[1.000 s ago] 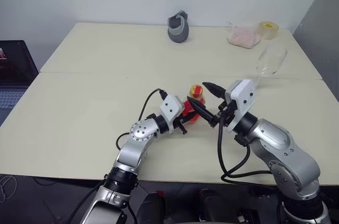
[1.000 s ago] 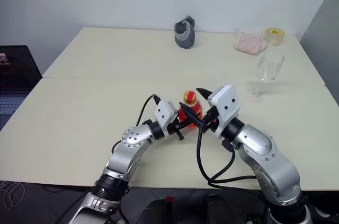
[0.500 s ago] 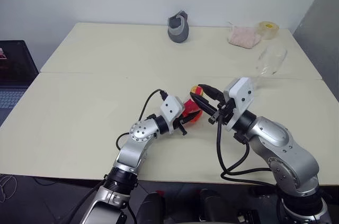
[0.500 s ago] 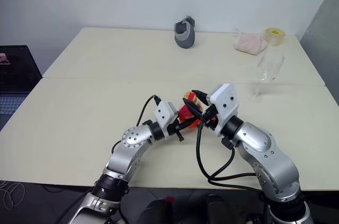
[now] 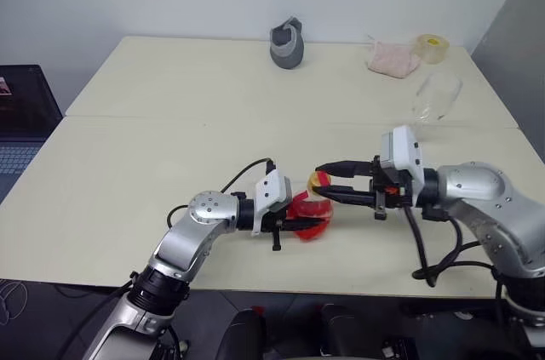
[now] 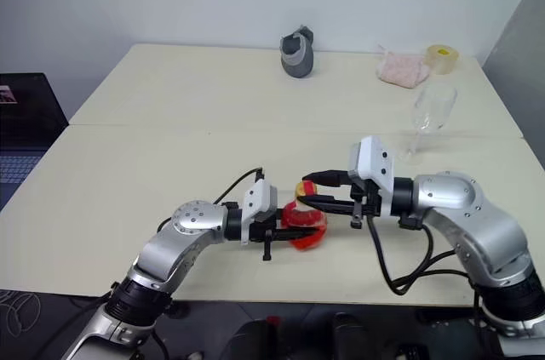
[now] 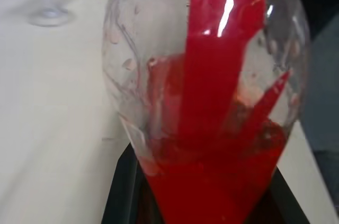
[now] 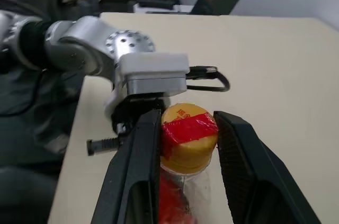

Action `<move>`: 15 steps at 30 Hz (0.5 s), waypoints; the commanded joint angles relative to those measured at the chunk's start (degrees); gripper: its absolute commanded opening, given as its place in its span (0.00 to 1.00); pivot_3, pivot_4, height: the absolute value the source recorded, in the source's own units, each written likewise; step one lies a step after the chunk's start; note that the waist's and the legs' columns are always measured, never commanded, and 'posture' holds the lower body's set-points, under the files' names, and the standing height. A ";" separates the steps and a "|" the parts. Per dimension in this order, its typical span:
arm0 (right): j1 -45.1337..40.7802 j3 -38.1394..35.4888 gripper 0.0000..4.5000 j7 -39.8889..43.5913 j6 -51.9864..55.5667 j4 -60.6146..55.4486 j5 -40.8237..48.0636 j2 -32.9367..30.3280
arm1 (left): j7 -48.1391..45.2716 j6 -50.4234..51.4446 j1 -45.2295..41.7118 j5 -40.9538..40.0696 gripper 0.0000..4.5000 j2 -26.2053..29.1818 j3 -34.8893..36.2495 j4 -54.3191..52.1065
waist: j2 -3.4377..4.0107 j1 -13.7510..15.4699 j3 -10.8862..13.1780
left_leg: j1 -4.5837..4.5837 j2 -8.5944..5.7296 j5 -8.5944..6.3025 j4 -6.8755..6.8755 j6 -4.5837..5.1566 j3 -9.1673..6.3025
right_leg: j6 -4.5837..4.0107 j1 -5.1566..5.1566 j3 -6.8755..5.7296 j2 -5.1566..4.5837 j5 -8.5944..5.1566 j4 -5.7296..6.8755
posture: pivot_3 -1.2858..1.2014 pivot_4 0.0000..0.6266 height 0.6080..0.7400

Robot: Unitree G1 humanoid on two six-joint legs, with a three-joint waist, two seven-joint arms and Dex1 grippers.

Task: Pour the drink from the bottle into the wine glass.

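The bottle (image 6: 304, 222) is held above the near half of the desk (image 6: 170, 113), tilted over so that its yellow-and-red cap (image 8: 188, 130) points toward the right arm. The left gripper (image 6: 285, 225) has its jaws closed tightly on the rounded body of the bottle, reaching in from the left side. In the left wrist view the clear body shows very close, and the red drink (image 7: 212, 181) gathers in the lower part of it, with the red label strip (image 7: 222, 49) running across the plastic.

The right gripper (image 8: 185, 144) comes in from the right side, nearly level, and its two black fingers (image 8: 140, 171) stand on both sides of the cap. The jaws are narrow here, close around the cap; I cannot tell if they press on it or only touch it. The cap is on the neck.

The wine glass (image 6: 428, 117) stands upright on the right part of the desk, well apart from both grippers, and it looks empty. At the far edge of the desk are a grey shoe, a pink cloth (image 6: 403, 68) and a yellow tape roll (image 6: 441, 56).
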 commanded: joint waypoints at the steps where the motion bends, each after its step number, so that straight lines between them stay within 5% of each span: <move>1: -0.10 -3.35 0.27 0.59 2.01 2.50 0.45 -2.13 | -0.26 -4.71 -1.85 -0.87 0.18 -2.70 0.41 -1.90 | 0.00 0.07 0.00 | -0.01 0.00 0.00 0.00 0.00 -0.01 | 0.00 0.00 0.01 -0.01 0.00 -0.02 | 0.52 0.24 1.00; 3: 0.67 -4.01 0.27 -0.39 3.17 1.34 1.73 -1.82 | 4.07 -6.65 -1.70 1.15 0.18 -5.09 1.73 0.66 | 0.00 0.16 0.00 | -0.02 0.00 0.00 0.00 0.00 -0.03 | 0.00 -0.01 0.03 -0.04 0.00 -0.02 | 0.52 0.24 1.00; 12: 5.58 -8.68 0.95 -12.45 7.18 -5.03 5.32 3.88 | 19.45 -16.21 -1.81 7.65 0.18 -14.35 5.45 10.87 | -0.03 0.22 0.02 | -0.03 0.01 0.00 0.01 0.00 -0.15 | -0.01 -0.03 0.05 -0.06 0.01 0.05 | 0.52 0.24 1.00; 15: 7.70 -8.21 0.95 -19.23 6.13 -8.32 2.79 7.88 | 19.59 -16.92 -2.12 7.82 0.18 -14.86 5.44 12.25 | -0.03 0.19 0.02 | -0.04 0.00 0.01 0.01 -0.01 -0.16 | 0.00 -0.03 0.04 -0.06 0.01 0.04 | 0.52 0.24 1.00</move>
